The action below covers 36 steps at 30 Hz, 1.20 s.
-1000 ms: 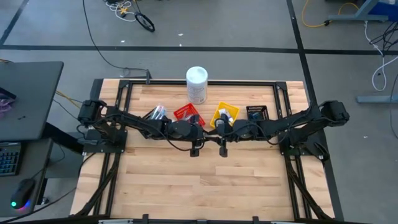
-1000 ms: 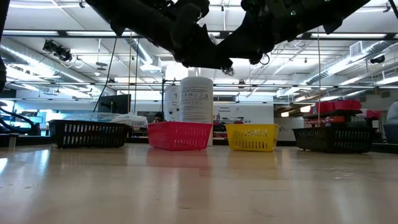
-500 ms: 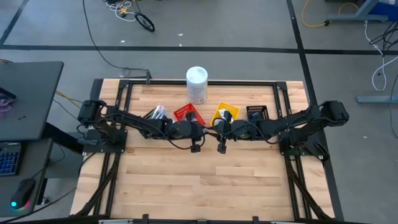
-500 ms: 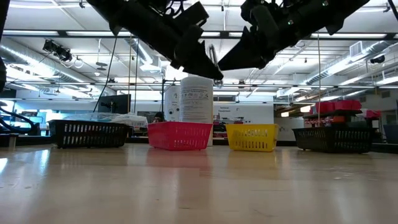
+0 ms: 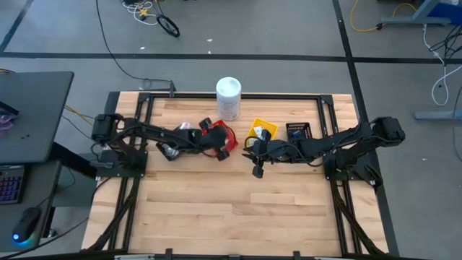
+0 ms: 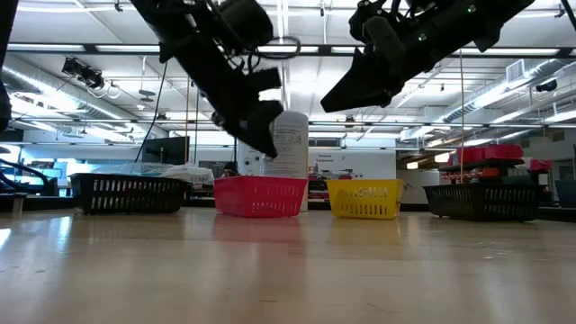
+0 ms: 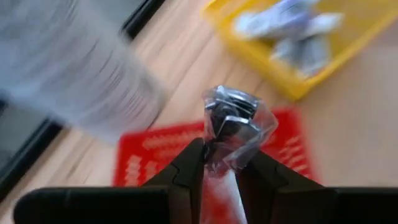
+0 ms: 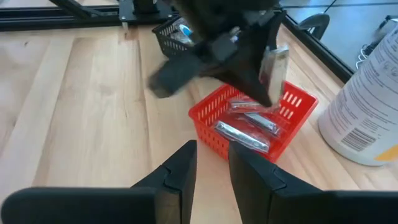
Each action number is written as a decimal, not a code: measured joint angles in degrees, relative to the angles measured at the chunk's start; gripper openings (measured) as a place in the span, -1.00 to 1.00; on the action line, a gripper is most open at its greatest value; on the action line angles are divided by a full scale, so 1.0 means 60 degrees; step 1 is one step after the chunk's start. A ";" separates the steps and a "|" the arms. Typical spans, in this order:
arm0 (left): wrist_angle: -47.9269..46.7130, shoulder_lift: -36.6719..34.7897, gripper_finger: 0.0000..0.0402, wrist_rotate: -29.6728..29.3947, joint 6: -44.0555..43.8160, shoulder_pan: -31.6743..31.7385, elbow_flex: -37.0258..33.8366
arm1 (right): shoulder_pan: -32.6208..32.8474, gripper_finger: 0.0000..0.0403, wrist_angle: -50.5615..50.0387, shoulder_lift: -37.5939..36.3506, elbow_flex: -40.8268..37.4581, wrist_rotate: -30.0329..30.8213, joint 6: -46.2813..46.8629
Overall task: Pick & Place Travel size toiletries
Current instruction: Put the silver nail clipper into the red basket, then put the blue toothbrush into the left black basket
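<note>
Left wrist view: left fingers (image 7: pixel 222 163) pinch a wrapped silvery toiletry (image 7: pixel 233 124), long axis pointing forward.
Drop spot: red bin (image 8: pixel 253 127) right under it.
Right fingers (image 8: pixel 212 160): narrow gap, empty, nearby.

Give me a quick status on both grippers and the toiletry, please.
Left gripper shut on wrapped silvery toiletry, over red bin. Right gripper open, empty, beside it. White canister close behind.

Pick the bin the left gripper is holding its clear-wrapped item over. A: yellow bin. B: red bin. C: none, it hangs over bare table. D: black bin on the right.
B: the left gripper, shut on the wrapped item, hangs over the red bin.
</note>
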 joint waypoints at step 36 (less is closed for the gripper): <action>0.2315 0.0000 -0.14 0.2293 -0.0024 0.0425 -0.0714 | -0.0004 -0.49 0.0044 -0.0015 0.0000 -0.0025 0.0000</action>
